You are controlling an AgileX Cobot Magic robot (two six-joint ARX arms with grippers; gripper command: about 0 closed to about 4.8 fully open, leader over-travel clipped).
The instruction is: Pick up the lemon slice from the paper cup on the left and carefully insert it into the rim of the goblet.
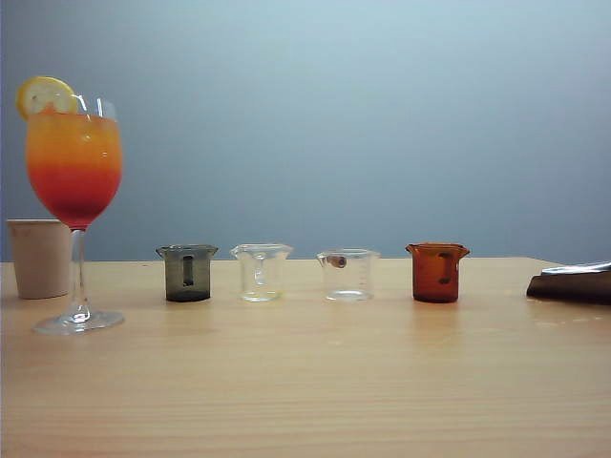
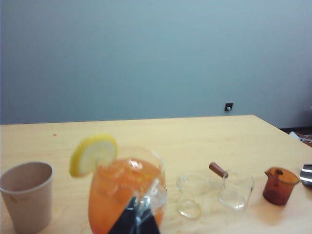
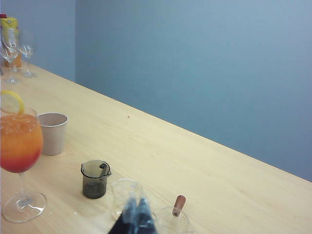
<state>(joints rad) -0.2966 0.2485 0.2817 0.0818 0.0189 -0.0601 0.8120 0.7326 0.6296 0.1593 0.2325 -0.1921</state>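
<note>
The lemon slice (image 1: 45, 95) sits wedged upright on the rim of the goblet (image 1: 74, 167), a tall stemmed glass with drink layered orange over red, at the table's far left. Just behind it stands the beige paper cup (image 1: 38, 258). In the left wrist view my left gripper (image 2: 138, 209) is nearly shut, close in front of the goblet's bowl (image 2: 124, 187) and below the lemon slice (image 2: 93, 154). My right gripper (image 3: 138, 207) is shut with nothing in it, above the clear beakers. Neither gripper shows in the exterior view.
Several small beakers stand in a row right of the goblet: dark grey (image 1: 187, 273), clear (image 1: 261, 272), clear with a brown handle (image 1: 347, 275), and amber (image 1: 437, 272). A dark flat object (image 1: 573, 281) lies at the right edge. Spare glasses (image 3: 14, 51) stand at the far corner.
</note>
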